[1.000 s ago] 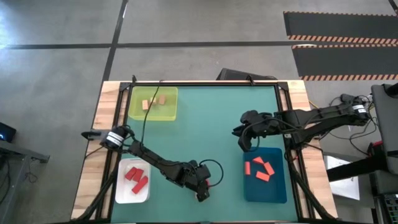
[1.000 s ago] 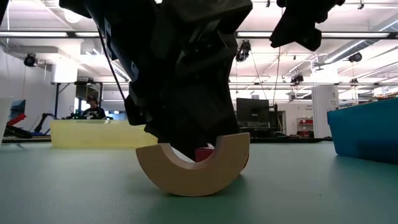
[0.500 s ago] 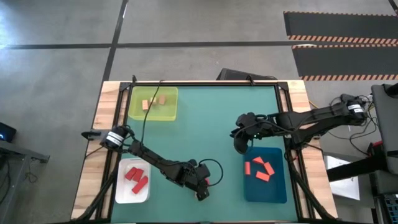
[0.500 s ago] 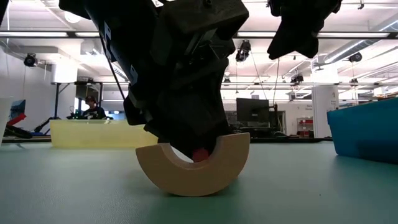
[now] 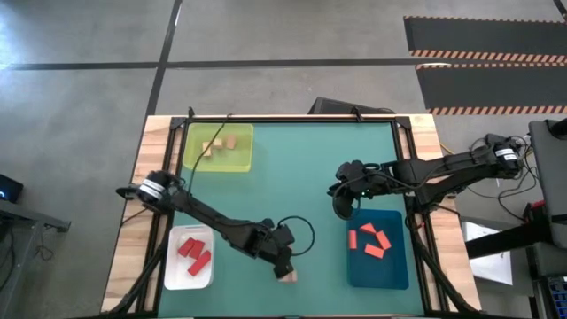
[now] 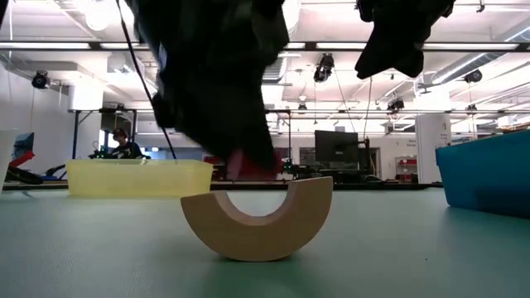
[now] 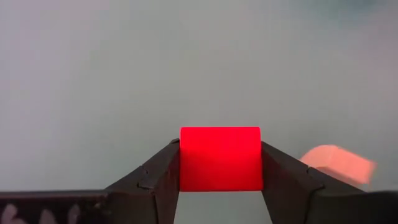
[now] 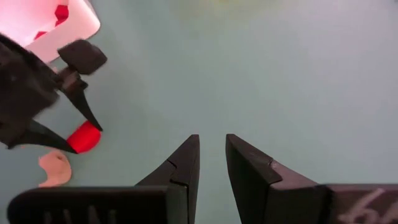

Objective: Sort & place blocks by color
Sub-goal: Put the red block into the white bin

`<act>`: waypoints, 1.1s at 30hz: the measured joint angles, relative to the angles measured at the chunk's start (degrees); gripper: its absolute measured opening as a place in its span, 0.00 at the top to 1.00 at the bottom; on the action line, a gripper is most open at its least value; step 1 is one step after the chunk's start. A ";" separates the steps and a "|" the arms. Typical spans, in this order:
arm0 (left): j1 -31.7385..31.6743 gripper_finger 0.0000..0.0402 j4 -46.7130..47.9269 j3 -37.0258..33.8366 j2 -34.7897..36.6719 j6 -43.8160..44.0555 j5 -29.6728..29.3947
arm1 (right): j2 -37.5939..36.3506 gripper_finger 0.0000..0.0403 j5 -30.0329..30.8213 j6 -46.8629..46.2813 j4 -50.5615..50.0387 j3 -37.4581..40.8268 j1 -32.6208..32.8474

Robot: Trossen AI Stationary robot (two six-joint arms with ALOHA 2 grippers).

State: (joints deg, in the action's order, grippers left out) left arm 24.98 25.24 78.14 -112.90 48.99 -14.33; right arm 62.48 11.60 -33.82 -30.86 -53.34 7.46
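My left gripper [image 5: 282, 262] is near the table's near edge, shut on a small deep red block [image 7: 219, 158]. It holds that block [image 6: 248, 165] just above a tan wooden arch [image 6: 258, 219], which rests on its curved back with its ends up. The arch [image 5: 286, 276] lies beside the fingers. My right gripper [image 5: 341, 208] hovers over the mat right of the middle, next to the blue tray [image 5: 396, 266]. Its fingers [image 8: 186, 163] stand a narrow gap apart and hold nothing. My left gripper pinches the red block [image 7: 219, 158] between its two fingers, one finger [image 7: 163, 168] on each end face. The fingers come down from above. The block is lifted clear of the mat and of the arch, and it sits level in the hold.
Red blocks lie in the white tray [image 5: 173, 270] at the near left. Tan blocks lie in the yellow-green tray [image 5: 239, 161] at the far left. Orange-salmon blocks lie in the blue tray at the near right. Green mat [image 5: 301, 168] lies bare between the trays.
My left gripper has risen from the hollow of the tan arch, carrying the red block up and slightly toward the far left. The arch has stayed on the mat and now shows uncovered. My right gripper has drifted slightly toward the table's left.
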 joint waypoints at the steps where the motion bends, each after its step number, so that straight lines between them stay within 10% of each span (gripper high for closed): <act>1: -0.19 0.59 0.41 0.01 1.05 -0.04 0.13 | -0.01 0.83 0.00 0.00 0.12 0.00 0.00; 23: 1.43 0.58 38.36 -0.19 31.87 10.79 15.93 | -0.11 0.83 0.45 -7.51 0.33 0.00 -0.28; 33: 4.44 0.58 42.43 -9.81 37.15 15.25 38.46 | -0.13 0.83 1.39 -15.22 3.32 0.00 -0.28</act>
State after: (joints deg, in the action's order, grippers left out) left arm 29.43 67.67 68.33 -75.75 64.24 24.14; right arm 62.35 12.99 -49.04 -27.54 -53.34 7.18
